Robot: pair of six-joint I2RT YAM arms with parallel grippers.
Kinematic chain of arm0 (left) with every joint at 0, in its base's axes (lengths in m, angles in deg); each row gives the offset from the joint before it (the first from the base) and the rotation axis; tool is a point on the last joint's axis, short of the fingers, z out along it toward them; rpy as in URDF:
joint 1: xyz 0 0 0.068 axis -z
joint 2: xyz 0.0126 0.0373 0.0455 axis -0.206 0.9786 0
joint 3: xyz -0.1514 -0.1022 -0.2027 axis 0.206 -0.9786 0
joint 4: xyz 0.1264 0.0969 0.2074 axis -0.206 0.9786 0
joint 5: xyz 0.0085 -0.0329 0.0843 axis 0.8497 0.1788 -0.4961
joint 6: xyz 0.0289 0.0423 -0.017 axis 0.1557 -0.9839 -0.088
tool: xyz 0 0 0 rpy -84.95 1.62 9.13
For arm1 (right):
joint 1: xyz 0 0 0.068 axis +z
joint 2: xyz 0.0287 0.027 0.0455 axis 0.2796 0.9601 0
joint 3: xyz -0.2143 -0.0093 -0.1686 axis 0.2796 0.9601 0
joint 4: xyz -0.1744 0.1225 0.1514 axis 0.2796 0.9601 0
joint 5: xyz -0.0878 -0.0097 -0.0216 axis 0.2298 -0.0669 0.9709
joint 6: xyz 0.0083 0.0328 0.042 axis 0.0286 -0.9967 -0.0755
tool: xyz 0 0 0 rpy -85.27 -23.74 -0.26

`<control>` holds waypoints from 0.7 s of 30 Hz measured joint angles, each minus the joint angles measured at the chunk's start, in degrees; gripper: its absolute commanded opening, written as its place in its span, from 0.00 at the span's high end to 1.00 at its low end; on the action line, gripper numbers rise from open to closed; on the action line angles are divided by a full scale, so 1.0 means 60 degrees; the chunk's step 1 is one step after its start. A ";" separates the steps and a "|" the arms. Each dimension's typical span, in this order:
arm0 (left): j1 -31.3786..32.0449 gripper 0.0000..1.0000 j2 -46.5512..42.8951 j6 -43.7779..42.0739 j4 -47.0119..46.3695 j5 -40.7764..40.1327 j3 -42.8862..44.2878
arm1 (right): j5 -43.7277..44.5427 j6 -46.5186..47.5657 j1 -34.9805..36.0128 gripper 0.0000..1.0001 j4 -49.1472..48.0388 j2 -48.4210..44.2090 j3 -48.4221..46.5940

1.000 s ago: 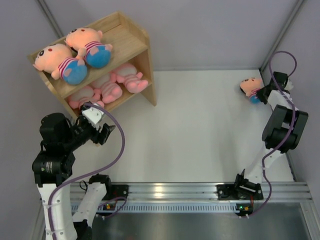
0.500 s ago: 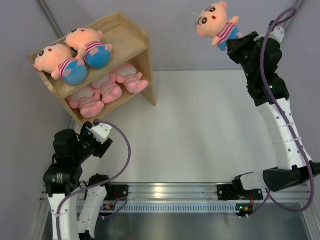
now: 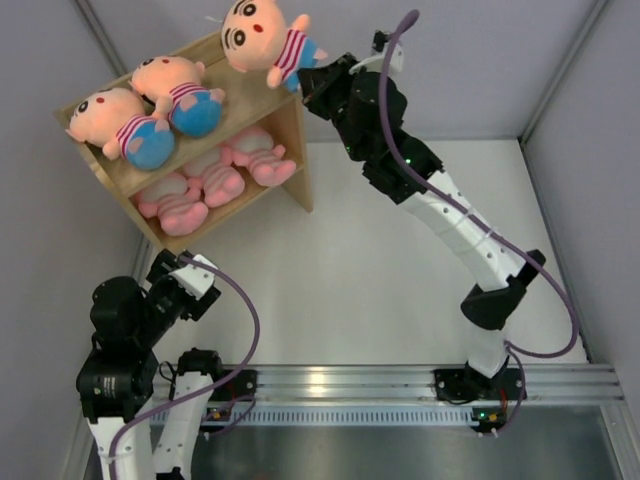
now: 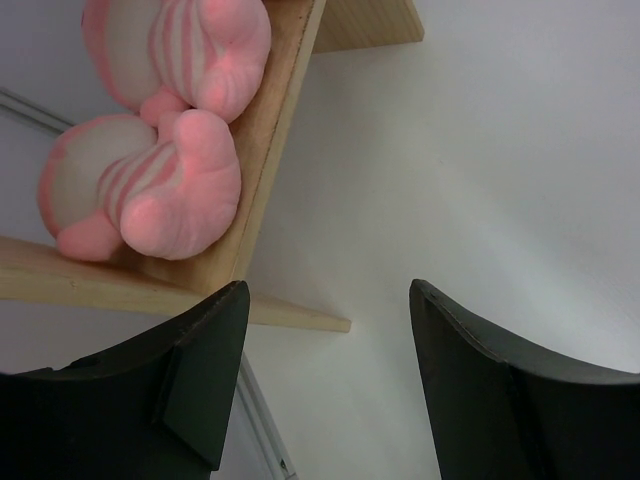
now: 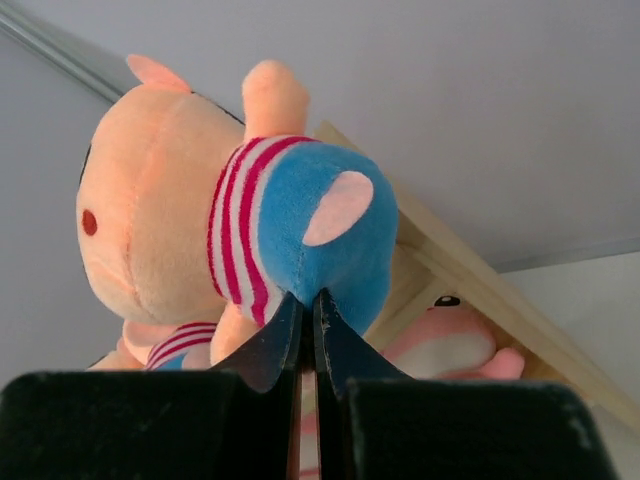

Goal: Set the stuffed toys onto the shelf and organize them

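Observation:
The wooden shelf (image 3: 275, 90) stands at the back left. Two dolls (image 3: 112, 120) (image 3: 172, 85) lie on its top tier, and three pink striped animals (image 3: 215, 178) lie side by side on the lower one. My right gripper (image 3: 308, 65) (image 5: 308, 300) is shut on the blue bottom of a third doll (image 3: 255, 30) (image 5: 230, 220), held in the air over the shelf's right end. Low at the left, my left gripper (image 3: 185, 280) (image 4: 325, 330) is open and empty, in front of the shelf's lower board (image 4: 270, 150), where two pink animals (image 4: 150, 190) (image 4: 190, 50) show.
Grey walls close in the white table (image 3: 400, 250) at the back and both sides. The right arm stretches diagonally across the table from its base at the near right. A metal rail (image 3: 340, 385) runs along the near edge.
My right arm has swung from the far right corner up and leftward, carrying the doll to above the shelf. My left arm has drawn back from the shelf toward its base.

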 measured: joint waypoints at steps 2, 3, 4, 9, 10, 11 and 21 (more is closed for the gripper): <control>0.0000 0.29 -0.0058 -0.0044 0.0029 -0.0087 0.0004 | 0.0204 -0.0197 0.0233 1.00 -0.0211 0.0601 -0.0328; 0.0000 0.29 -0.0080 -0.0076 0.0051 -0.0106 0.0004 | 0.0280 -0.0302 0.0295 1.00 -0.0262 0.0769 -0.0364; 0.0000 0.28 -0.0109 -0.0124 0.0087 -0.0127 0.0007 | 0.0368 -0.0430 0.0346 1.00 -0.0284 0.0918 -0.0364; 0.0007 0.28 -0.0229 -0.0244 0.0164 -0.0135 0.0011 | 0.1005 -0.0943 0.0517 1.00 -0.0816 0.1359 -0.0364; 0.0011 0.28 -0.0233 -0.0251 0.0168 -0.0135 0.0011 | 0.1162 -0.1045 0.0583 1.00 -0.0987 0.1424 -0.0423; 0.0011 0.28 -0.0233 -0.0248 0.0168 -0.0131 0.0011 | 0.1242 -0.1122 0.0637 1.00 -0.1111 0.1497 -0.0499; 0.0007 0.28 -0.0237 -0.0208 0.0168 -0.0168 0.0015 | 0.2178 -0.1570 0.1337 1.00 -0.2211 0.2310 -0.1038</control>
